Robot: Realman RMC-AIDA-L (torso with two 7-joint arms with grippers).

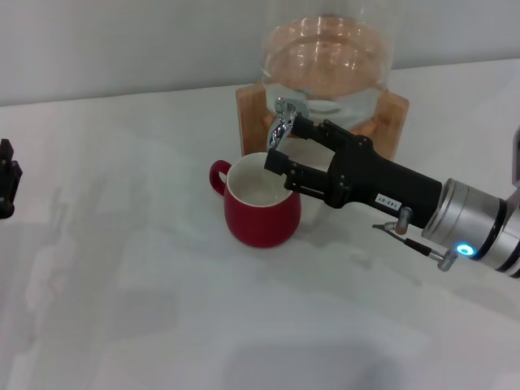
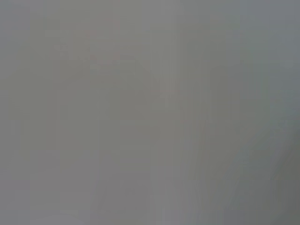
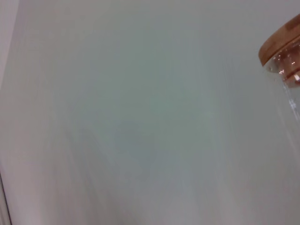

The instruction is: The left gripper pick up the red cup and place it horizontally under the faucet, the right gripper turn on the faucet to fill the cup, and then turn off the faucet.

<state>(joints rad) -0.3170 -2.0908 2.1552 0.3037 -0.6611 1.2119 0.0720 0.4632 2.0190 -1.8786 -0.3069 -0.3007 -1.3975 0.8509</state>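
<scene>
White tabletop (image 1: 162,325) fills the foreground, and we see a pale wall behind it. On it stands the red cup (image 1: 262,213), upright, handle toward the robot's left, white inside, contents unclear, right below the faucet (image 1: 283,122). We see the right gripper (image 1: 280,146) reaching in over the cup rim, fingers spread apart, upper finger (image 1: 305,128) at the faucet lever. Behind, the glass jar (image 1: 325,61) holds clear liquid on a wooden stand (image 1: 390,118). Only the right wrist view shows the jar's wooden lid (image 3: 281,40); left wrist view shows blank grey. Left gripper (image 1: 6,179) sits at the far left edge, grip unreadable.
</scene>
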